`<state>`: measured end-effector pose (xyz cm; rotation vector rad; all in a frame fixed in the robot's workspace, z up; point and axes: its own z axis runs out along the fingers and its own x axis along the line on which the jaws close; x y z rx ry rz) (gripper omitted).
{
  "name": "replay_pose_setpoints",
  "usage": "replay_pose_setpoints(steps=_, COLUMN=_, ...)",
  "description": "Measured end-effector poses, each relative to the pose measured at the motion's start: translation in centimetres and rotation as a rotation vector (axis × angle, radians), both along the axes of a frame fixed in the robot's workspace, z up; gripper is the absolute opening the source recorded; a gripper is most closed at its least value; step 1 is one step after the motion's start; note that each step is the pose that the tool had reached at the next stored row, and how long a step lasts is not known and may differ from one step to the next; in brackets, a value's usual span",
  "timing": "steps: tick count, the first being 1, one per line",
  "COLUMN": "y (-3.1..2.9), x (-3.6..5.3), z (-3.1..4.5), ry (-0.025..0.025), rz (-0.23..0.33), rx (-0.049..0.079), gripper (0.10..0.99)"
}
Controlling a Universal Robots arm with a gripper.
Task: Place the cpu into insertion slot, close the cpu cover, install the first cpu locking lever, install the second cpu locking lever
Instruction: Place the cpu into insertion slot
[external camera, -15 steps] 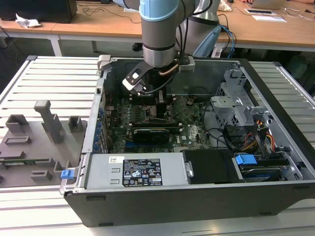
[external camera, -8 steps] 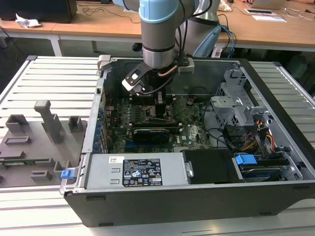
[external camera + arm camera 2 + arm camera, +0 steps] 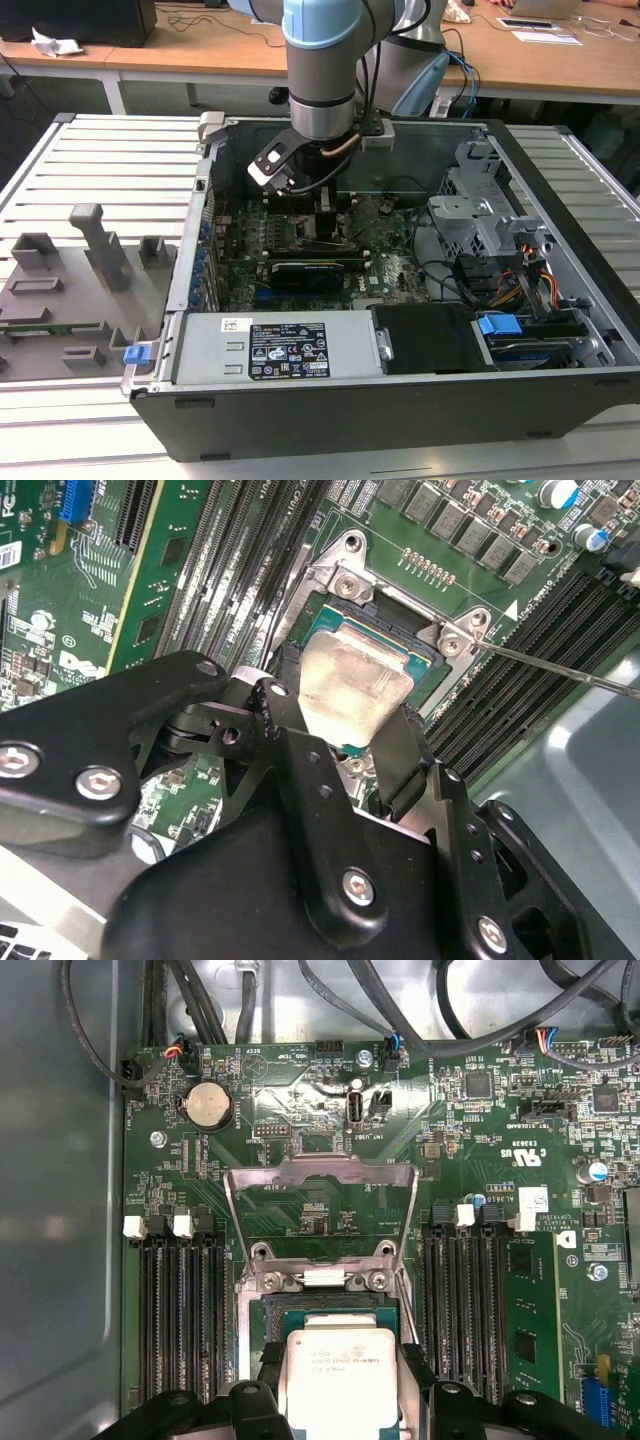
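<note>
1. Wooden desks (image 3: 200,50) run along the back of the room. In front of them a pale slatted table (image 3: 100,150) carries an open computer case (image 3: 400,420) lying on its side.
2. On the exterior view's left, a grey fixture block (image 3: 90,260) with upright holders sits on the table beside the case.
3. Robot arm (image 3: 320,70) reaches straight down into the case, over the green board (image 3: 480,1130). A power supply (image 3: 280,345) with a label lies along the near wall, and a long black card (image 3: 310,272) sits between it and the arm.
4. Gripper (image 3: 350,715): the black fingers (image 3: 285,695) are drawn in to the chip's width, one against each of two opposite edges of the cpu (image 3: 350,685). Silvery top faces up.
5. The cpu sits squarely over the insertion slot (image 3: 400,615), within its rim in both wrist views. Cannot tell whether it is fully seated or held just above the contacts.
6. The cpu cover (image 3: 320,1172) is swung open, tipped back from its hinge at the socket's edge. Bare board shows through its square window.
7. One locking lever (image 3: 560,670), a thin metal rod, runs from a socket corner out over the memory slots (image 3: 180,1310), unlatched and clear of the cover.
8. Memory slots flank the socket on both sides. A coin cell (image 3: 208,1105) sits on the board beyond the open cover.
</note>
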<state>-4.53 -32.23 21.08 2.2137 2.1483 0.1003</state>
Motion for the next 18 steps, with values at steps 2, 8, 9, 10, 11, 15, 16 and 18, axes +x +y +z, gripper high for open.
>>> replay_pose_setpoints(steps=2, y=0.01, x=0.00, z=-0.03, ry=0.0000, rz=0.000, rx=0.000, gripper=0.525)
replay_pose_setpoints(steps=8, y=0.09, x=-0.01, z=-0.14, ry=0.0000, rz=-0.002, rx=0.000, gripper=0.525)
replay_pose_setpoints(steps=9, y=0.13, x=0.00, z=-0.17, ry=-0.0001, rz=-0.002, rx=0.000, gripper=0.525)
replay_pose_setpoints(steps=10, y=0.14, x=0.00, z=-0.21, ry=-0.0001, rz=-0.002, rx=0.000, gripper=0.525)
replay_pose_setpoints(steps=11, y=0.17, x=0.00, z=-0.27, ry=0.0000, rz=-0.002, rx=0.000, gripper=0.525)
replay_pose_setpoints(steps=15, y=0.34, x=0.00, z=-0.45, ry=-0.0001, rz=-0.006, rx=0.000, gripper=0.525)
replay_pose_setpoints(steps=16, y=0.35, x=0.01, z=-0.47, ry=0.0000, rz=-0.006, rx=0.000, gripper=0.525)
replay_pose_setpoints(steps=18, y=0.36, x=0.01, z=-0.53, ry=0.0000, rz=-0.006, rx=0.000, gripper=0.525)
